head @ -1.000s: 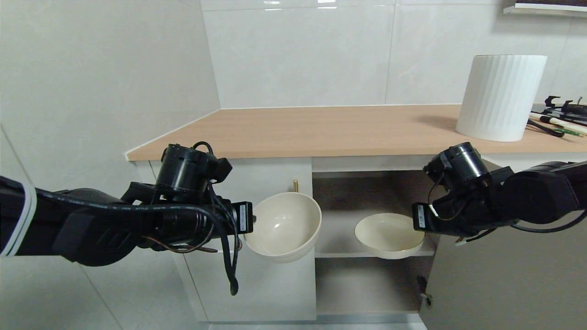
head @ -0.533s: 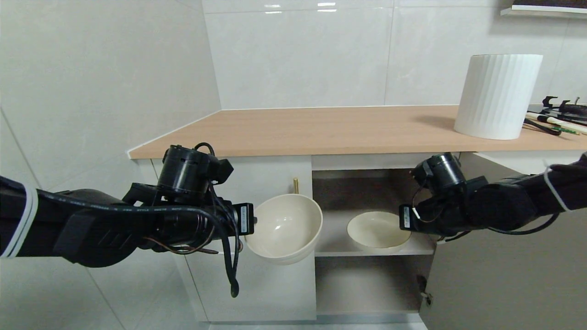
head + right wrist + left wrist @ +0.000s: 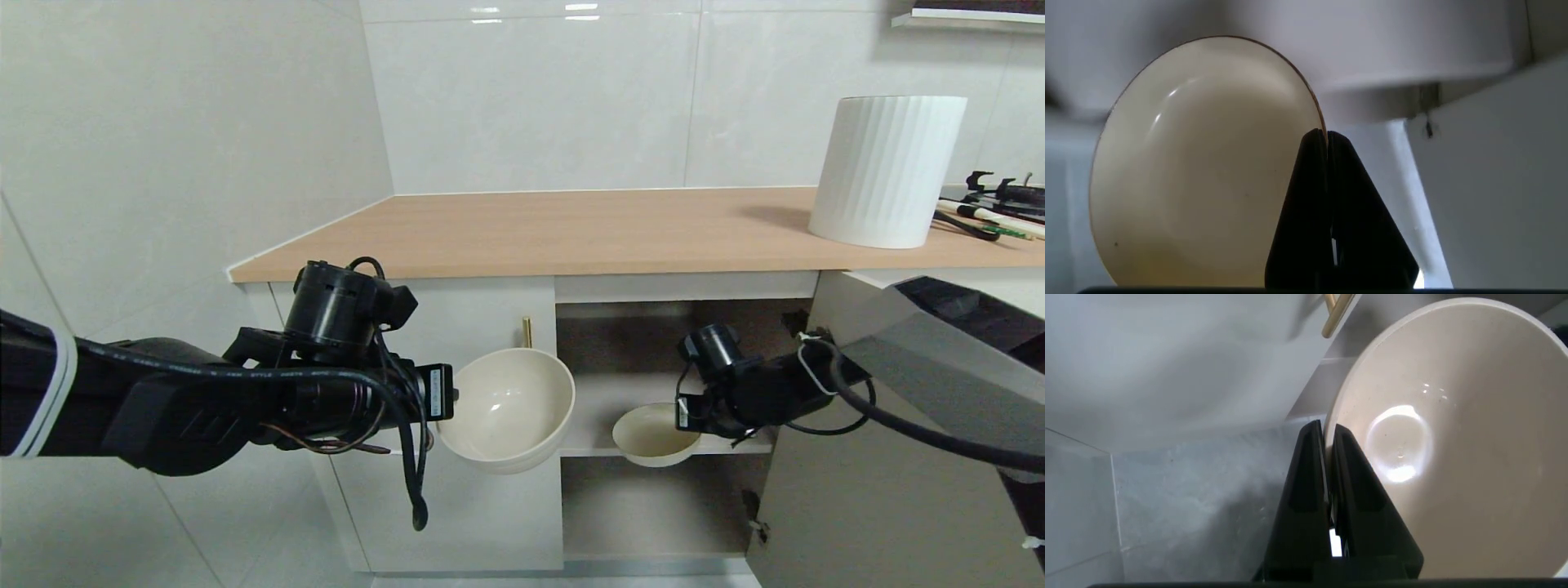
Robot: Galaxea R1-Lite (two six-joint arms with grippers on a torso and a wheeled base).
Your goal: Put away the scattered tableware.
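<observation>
My left gripper (image 3: 447,395) is shut on the rim of a deep cream bowl (image 3: 506,408), held in the air in front of the closed left cabinet door (image 3: 482,506). In the left wrist view its fingers (image 3: 1328,469) pinch the bowl's (image 3: 1454,433) edge. My right gripper (image 3: 684,415) is shut on the rim of a shallow cream plate (image 3: 653,434), which is held in the air at the front edge of the open cabinet's middle shelf (image 3: 604,400). The right wrist view has the plate (image 3: 1200,163) clamped between the dark fingers (image 3: 1327,180).
The right cabinet door (image 3: 882,482) stands open beside my right arm. A brass handle (image 3: 526,330) sticks out of the left door. On the wooden counter (image 3: 571,229) a white ribbed cylinder (image 3: 886,170) stands at the right, with utensils (image 3: 996,208) behind it.
My right arm has pushed forward into the cabinet, carrying the plate deeper and lower toward the shelf. The left arm with the bowl has stayed in place.
</observation>
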